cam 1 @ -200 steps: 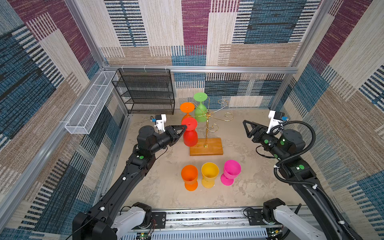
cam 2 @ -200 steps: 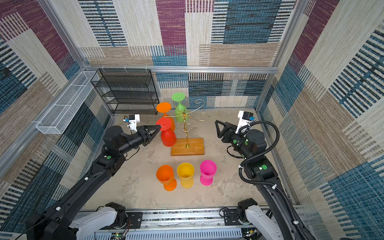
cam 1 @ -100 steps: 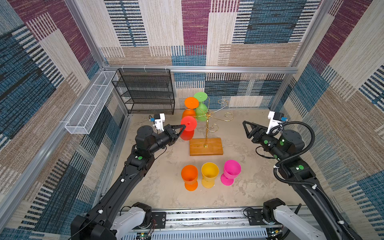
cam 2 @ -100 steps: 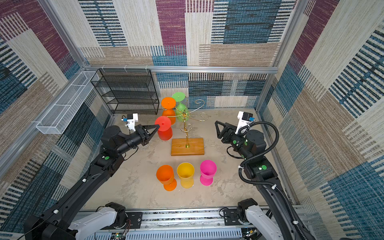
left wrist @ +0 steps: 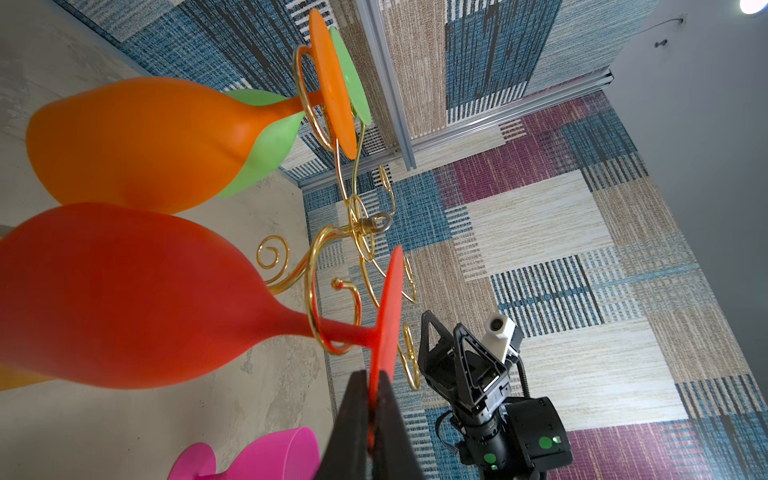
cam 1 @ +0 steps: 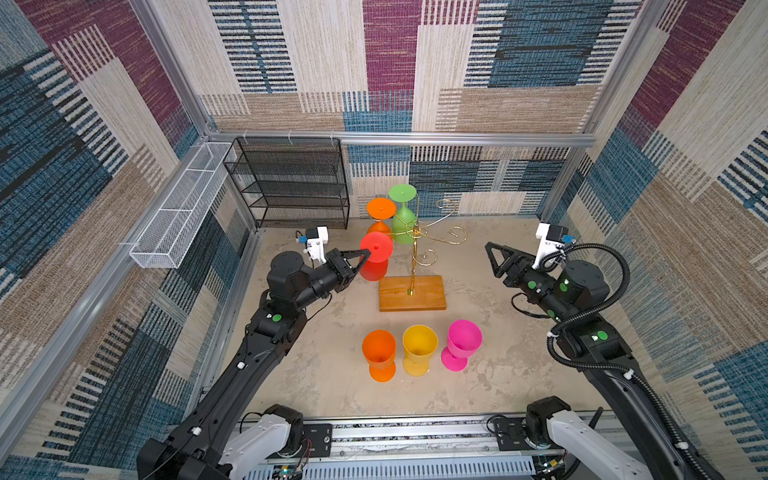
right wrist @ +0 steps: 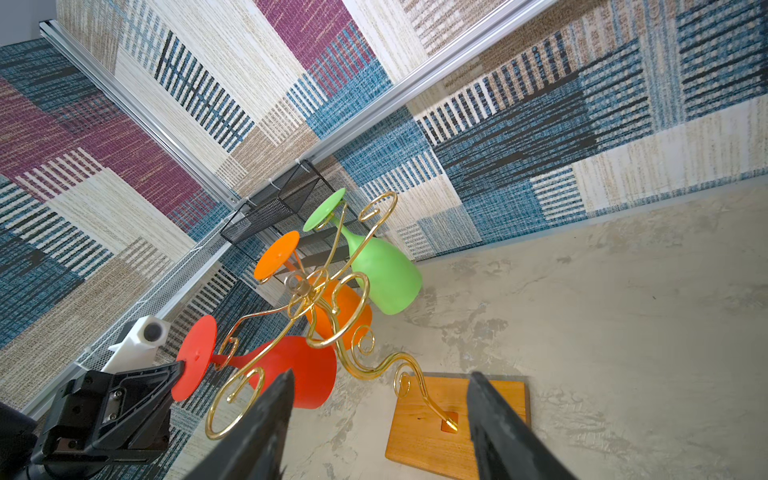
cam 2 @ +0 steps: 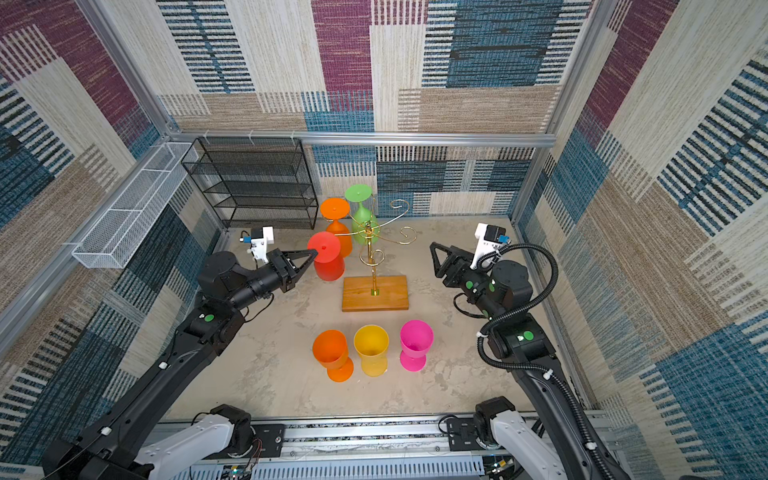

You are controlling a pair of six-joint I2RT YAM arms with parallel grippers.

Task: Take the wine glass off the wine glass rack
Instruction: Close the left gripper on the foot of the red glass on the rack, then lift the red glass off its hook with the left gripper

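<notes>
Your left gripper (cam 1: 365, 254) is pinched tight on the foot rim of the red wine glass (cam 1: 373, 268), whose stem sits in a curled arm of the rack (cam 1: 412, 293) at the middle of the table (cam 1: 490, 374). An orange glass (cam 1: 380, 208) and a green glass (cam 1: 404, 222) hang bowl-down on it. Your right gripper (cam 1: 491, 253) gapes wide, holding nothing, near the table's right edge.

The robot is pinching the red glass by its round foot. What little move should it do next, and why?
Probably ease the red glass gently sideways, out of the hook and back toward the left arm. The left gripper is shut on the glass's foot, but the stem sits inside a curled hook of the rack, so it isn't free yet.
</notes>
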